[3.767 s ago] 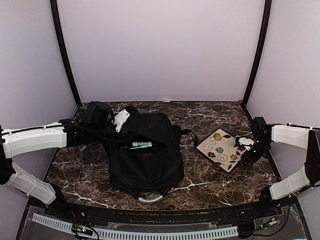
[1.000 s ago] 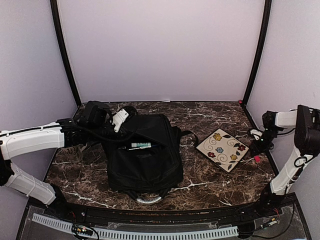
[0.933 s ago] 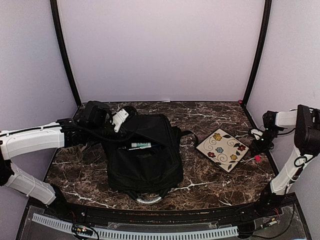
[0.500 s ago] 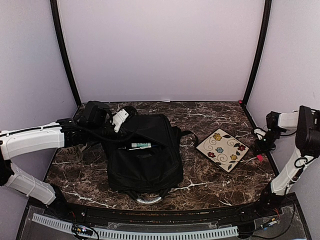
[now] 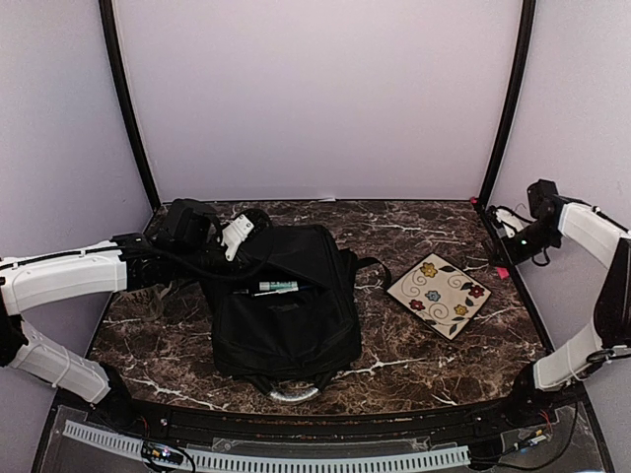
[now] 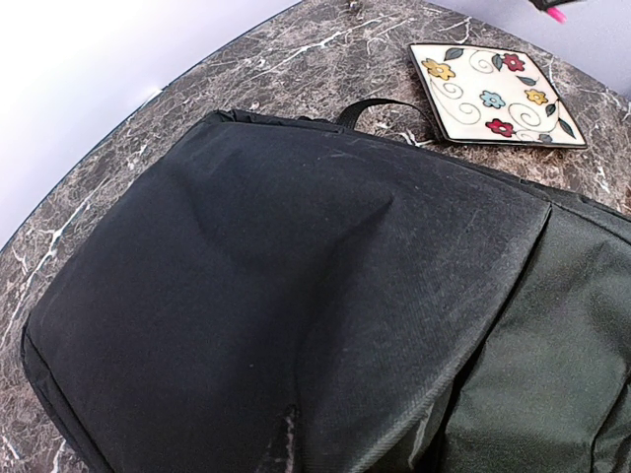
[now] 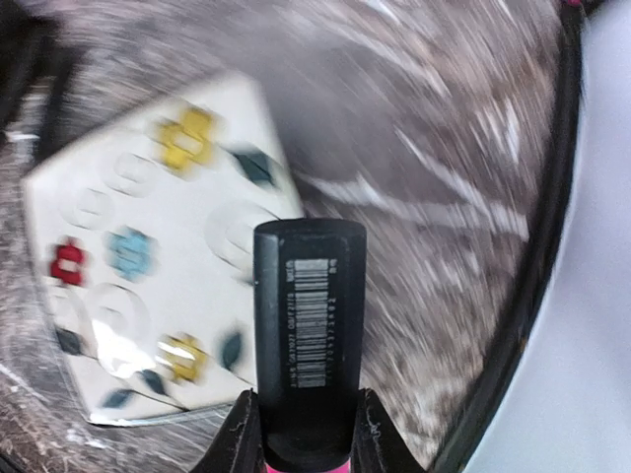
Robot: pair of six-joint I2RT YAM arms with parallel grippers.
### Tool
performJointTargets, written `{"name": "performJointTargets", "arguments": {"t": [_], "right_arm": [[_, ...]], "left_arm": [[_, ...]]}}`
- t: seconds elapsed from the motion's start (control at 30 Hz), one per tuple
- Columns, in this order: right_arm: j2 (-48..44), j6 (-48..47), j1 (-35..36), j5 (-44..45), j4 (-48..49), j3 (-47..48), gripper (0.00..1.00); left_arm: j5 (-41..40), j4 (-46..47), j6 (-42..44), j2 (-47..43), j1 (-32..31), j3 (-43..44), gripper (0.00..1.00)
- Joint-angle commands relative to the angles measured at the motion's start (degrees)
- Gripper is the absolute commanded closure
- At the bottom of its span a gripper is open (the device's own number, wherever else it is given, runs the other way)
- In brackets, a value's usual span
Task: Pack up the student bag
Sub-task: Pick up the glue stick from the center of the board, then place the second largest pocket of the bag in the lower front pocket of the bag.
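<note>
The student bag (image 5: 286, 315) lies flat in the middle of the marble table, and its black fabric fills the left wrist view (image 6: 296, 276). My left gripper (image 5: 240, 235) sits at the bag's far left corner, shut on a pinched fold of its fabric (image 6: 281, 443); the fingers themselves are hidden. A slim green and white item (image 5: 279, 287) shows in the bag's open slit. My right gripper (image 5: 513, 241) hangs above the table's far right edge, shut on a black marker (image 7: 308, 325) with a barcode label and a pink end (image 5: 502, 272).
A square cream tile with coloured flowers (image 5: 441, 294) lies right of the bag, below the marker in the right wrist view (image 7: 148, 296). A bag strap (image 5: 375, 268) reaches toward it. Black frame posts (image 5: 508, 108) stand at the rear corners. A silvery item (image 5: 293, 392) sticks out under the bag's near edge.
My right arm has lifted the marker off the table by the tile and swung it up toward the far right corner. The left arm and the bag have not moved.
</note>
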Motion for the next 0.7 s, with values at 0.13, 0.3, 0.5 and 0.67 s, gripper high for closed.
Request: {"name": "performJointTargets", "arguments": {"t": [0.13,0.3,0.5,0.67], "right_arm": [[0.6,1.0,26.4,-10.1,1.0,13.4,0.8],[5.3,-2.6,43.5,-11.5,0.6,23.0,0.77],[13.1,-7.5,63.6,-2.8,0.8,32.6,0.77],[18.7,-11.0,73.9,7.3,3.4,34.0,0.78]], "left_arm": [[2.3,4.7,0.2,-2.1,0.0,2.7,1.0],[1.1,4.7,0.7,-1.7,0.1,2.5,1.0],[0.3,4.3,0.7,-0.6,0.2,2.7,1.0],[3.6,5.4,-0.6,-2.0,1.1,2.2,1.0]]}}
